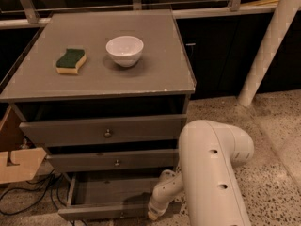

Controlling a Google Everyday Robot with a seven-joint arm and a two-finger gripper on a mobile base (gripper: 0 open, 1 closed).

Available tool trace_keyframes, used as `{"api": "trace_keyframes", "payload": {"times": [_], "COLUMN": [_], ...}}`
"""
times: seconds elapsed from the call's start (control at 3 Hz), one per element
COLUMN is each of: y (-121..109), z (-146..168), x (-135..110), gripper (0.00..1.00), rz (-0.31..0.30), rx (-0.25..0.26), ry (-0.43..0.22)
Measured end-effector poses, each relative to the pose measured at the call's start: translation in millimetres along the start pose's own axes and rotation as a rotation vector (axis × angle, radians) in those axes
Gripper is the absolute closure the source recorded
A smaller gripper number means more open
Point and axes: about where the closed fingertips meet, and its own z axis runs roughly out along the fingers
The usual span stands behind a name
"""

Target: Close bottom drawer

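Standing open at the base of the cabinet [99, 79], bottom drawer [110, 194] is pulled out toward camera, long axis left-right, gripper [153, 214] is positioned at front panel's right end, grip state cannot be told

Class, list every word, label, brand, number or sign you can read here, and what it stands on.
None: no text shows on the cabinet, sponge, bowl or robot arm.
The end effector is low, at the front of the open bottom drawer.
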Motion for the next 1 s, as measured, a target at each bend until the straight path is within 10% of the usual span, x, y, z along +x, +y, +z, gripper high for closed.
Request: {"api": "trace_keyframes", "payload": {"times": [0.33,1.0], "y": [-6.1,-8.5], "z": [-5.9,-5.6], "x": [-27.6,-31.1], "gripper": [1.0,0.62], "rz": [-0.034,-0.047], "rx": [0.053,0.07], "ry": [-0.038,-0.046]}}
